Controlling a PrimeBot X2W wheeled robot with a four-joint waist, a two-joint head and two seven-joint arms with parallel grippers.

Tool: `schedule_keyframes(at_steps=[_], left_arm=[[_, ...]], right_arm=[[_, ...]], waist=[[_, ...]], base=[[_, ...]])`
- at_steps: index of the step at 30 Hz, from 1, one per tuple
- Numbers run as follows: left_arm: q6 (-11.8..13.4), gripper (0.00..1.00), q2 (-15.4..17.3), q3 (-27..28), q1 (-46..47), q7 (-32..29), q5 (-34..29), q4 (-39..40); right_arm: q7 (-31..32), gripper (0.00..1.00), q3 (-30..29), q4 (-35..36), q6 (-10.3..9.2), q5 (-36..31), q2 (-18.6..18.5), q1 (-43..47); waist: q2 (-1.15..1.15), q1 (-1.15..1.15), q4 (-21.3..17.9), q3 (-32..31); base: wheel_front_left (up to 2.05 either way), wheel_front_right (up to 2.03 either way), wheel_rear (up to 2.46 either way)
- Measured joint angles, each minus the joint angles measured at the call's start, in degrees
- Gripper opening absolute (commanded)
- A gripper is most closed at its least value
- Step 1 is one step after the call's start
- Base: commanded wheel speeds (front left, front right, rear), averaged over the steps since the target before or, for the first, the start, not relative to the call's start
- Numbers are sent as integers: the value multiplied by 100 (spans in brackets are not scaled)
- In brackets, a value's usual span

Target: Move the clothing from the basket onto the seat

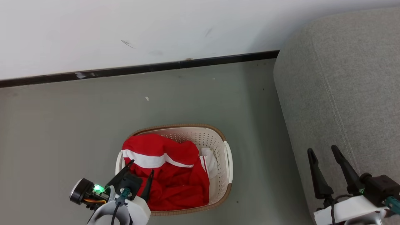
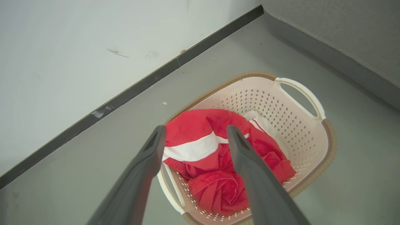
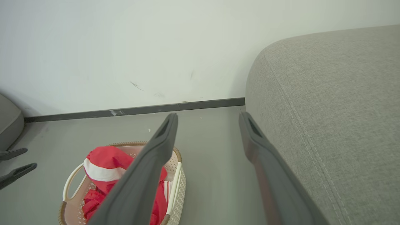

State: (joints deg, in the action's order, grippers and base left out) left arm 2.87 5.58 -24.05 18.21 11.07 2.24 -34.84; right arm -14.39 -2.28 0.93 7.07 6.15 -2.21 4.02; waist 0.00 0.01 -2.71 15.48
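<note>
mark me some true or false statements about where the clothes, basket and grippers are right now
1. The clothing lies inside the basket. True.
2. The left gripper is shut on the clothing. False: its fingers stand apart above the clothing and grip nothing.
3. The basket sits on the seat. False: it stands on the floor, to the left of the seat.
4. The right gripper is open and holds nothing. True.
5. A dark skirting board runs along the foot of the white wall. True.
</note>
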Motion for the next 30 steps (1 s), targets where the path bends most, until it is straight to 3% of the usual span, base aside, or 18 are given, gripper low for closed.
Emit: schedule_keyframes(at_steps=[30], left_arm=[[154, 100, 250, -263, 1707, -90, -813, -902]], right_arm=[[-7, 100, 501, 223, 0, 407, -4, -1454]], waist=[[0, 0, -813, 1934]], base=[[0, 0, 0]])
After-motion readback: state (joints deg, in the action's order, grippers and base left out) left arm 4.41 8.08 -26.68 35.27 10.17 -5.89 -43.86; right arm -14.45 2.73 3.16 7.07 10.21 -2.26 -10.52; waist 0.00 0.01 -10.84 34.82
